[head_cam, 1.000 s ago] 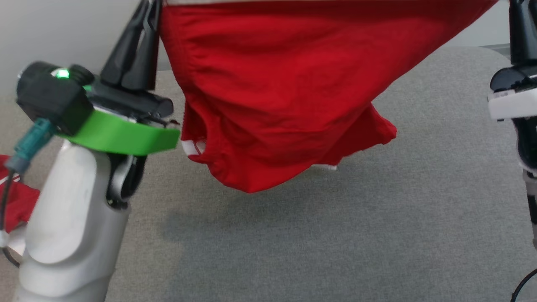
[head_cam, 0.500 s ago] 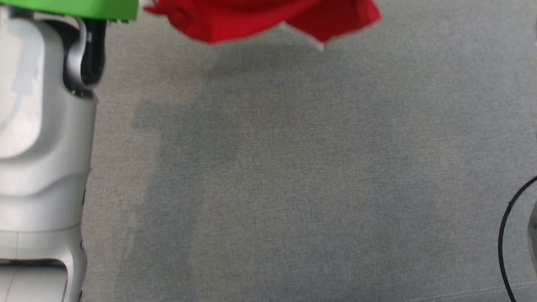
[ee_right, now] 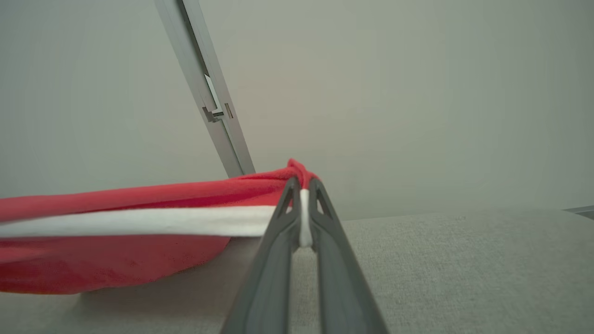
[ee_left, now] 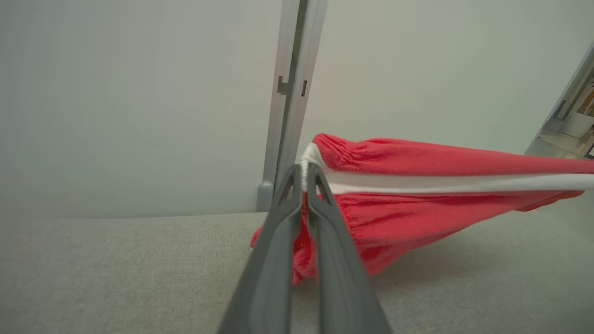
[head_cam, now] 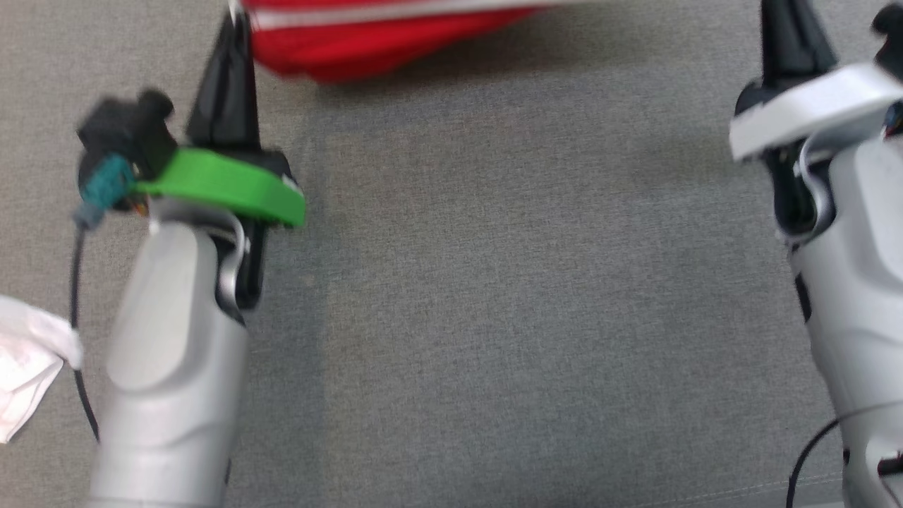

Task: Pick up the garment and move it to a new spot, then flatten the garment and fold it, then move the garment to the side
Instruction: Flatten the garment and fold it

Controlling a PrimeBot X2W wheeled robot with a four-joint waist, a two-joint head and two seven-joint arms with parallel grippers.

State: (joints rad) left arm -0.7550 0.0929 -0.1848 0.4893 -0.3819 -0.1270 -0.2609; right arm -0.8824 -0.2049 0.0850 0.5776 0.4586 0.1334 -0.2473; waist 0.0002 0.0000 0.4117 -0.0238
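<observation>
The red garment point(head_cam: 367, 39) with a white band hangs stretched between my two grippers at the top of the head view, its lower part sagging onto the grey surface. My left gripper point(ee_left: 304, 169) is shut on the garment's point(ee_left: 417, 185) left end of the white band. My right gripper point(ee_right: 301, 185) is shut on the other end of the garment point(ee_right: 116, 222). In the head view the left gripper point(head_cam: 236, 17) rises at upper left and the right gripper's dark fingers point(head_cam: 786, 35) at upper right, their tips cut off by the frame.
The grey fabric surface point(head_cam: 522, 303) spreads under and before the garment. A white crumpled cloth point(head_cam: 28, 374) lies at the left edge. A pale wall with a metal post point(ee_left: 292, 93) stands behind the surface.
The head camera has swung about, so the picture has shifted. The garment, held high a second ago, is now lower, and its hanging part rests on the surface.
</observation>
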